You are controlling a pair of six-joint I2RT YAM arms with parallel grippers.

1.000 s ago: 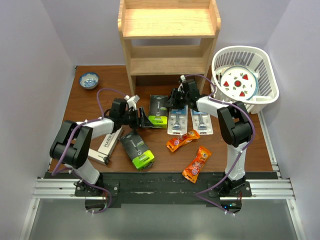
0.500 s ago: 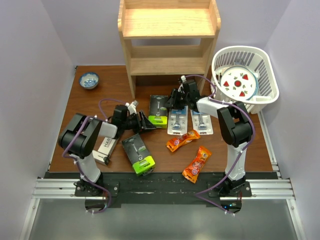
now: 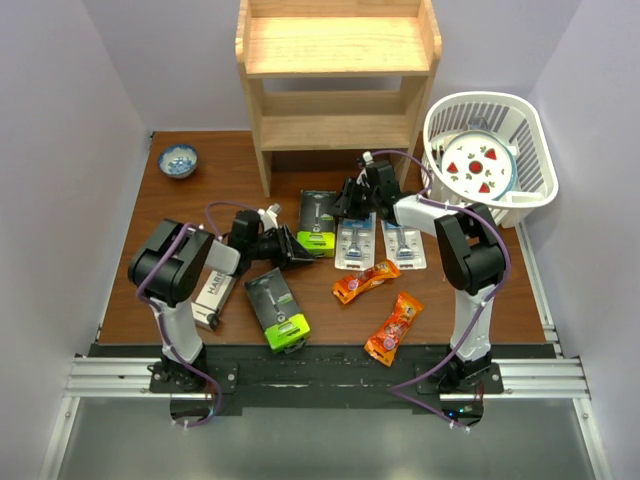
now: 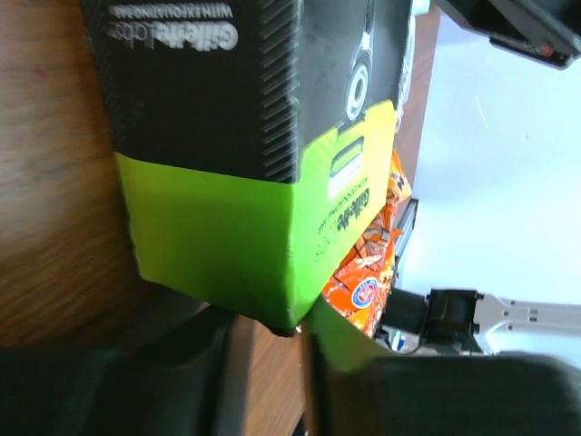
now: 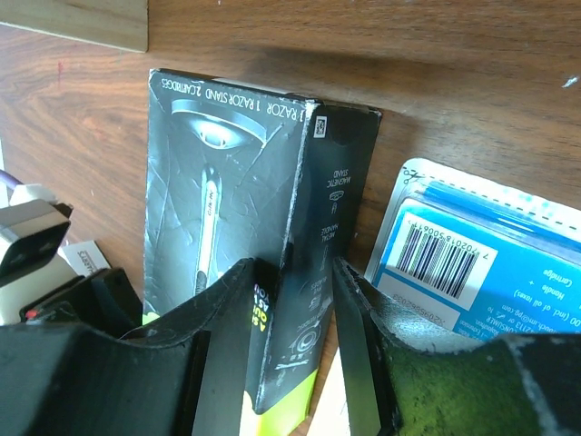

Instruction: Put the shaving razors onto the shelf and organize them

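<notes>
A black razor box with a lime-green end (image 3: 317,222) lies in front of the wooden shelf (image 3: 338,45). My right gripper (image 3: 346,205) holds its right long edge; in the right wrist view the gripper (image 5: 289,354) has a finger on each side of that edge (image 5: 227,191). My left gripper (image 3: 298,253) is narrowly open at the lime end; in the left wrist view the gripper (image 4: 268,363) sits just below the box's lime corner (image 4: 236,245). A second black box (image 3: 275,308), the HARRY'S box (image 3: 212,292) and two blister cards (image 3: 355,242) (image 3: 402,243) lie on the table.
Two orange snack packets (image 3: 365,280) (image 3: 394,328) lie in front of the cards. A white slatted basket (image 3: 535,150) with a plate stands at the right. A small blue bowl (image 3: 179,160) sits at the back left.
My left gripper has moved to the right, up to the lime end of the black box, and its arm has folded in. The right arm has not moved.
</notes>
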